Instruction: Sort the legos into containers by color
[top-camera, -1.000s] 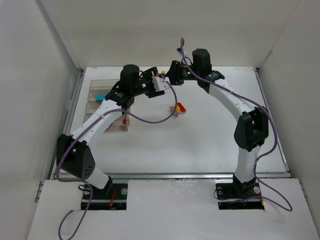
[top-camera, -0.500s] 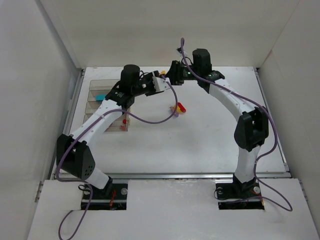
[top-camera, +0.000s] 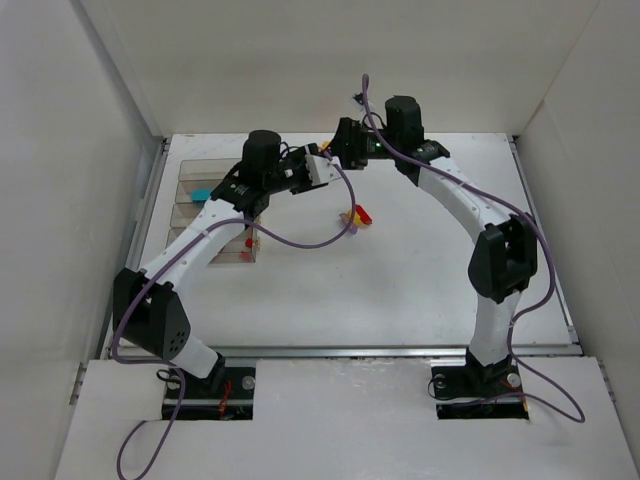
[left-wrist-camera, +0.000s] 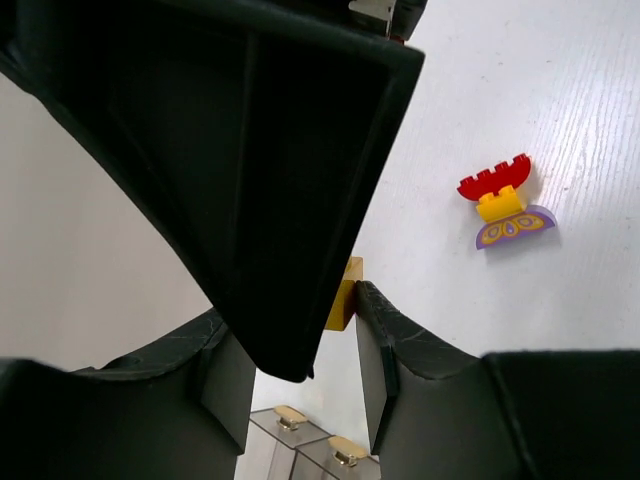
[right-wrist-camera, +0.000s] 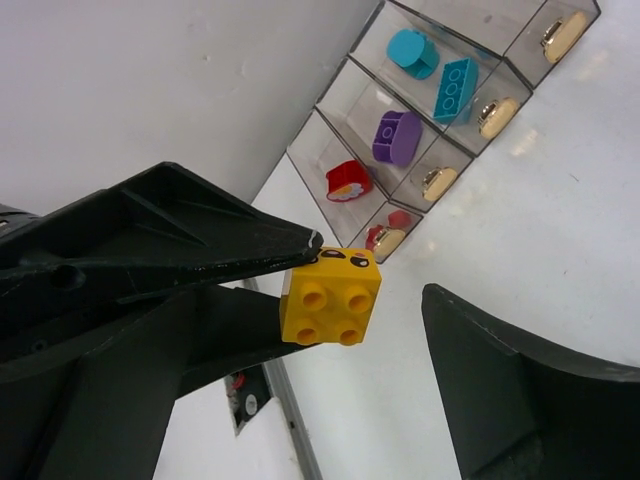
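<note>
Mid-air, the left gripper (left-wrist-camera: 345, 305) pinches the yellow brick (right-wrist-camera: 331, 296); the right gripper (right-wrist-camera: 372, 318) gapes wide, empty. Looks like a handover: the bins (right-wrist-camera: 478, 22) sit left.

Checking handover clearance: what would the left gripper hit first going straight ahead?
The right gripper: its open jaws straddle the yellow brick pinched by the left gripper, one finger looming directly ahead. Contact looks imminent, though depth is unclear.

- yellow lego (right-wrist-camera: 330, 297) — glossy, smooth plastic
- containers (right-wrist-camera: 350, 110) — clear smoky plastic, brassy knobs (right-wrist-camera: 497, 116)
- surface (left-wrist-camera: 560, 100) — white, matt, faint grain
- right end effector fingers (right-wrist-camera: 520, 390) — matt black plastic
</note>
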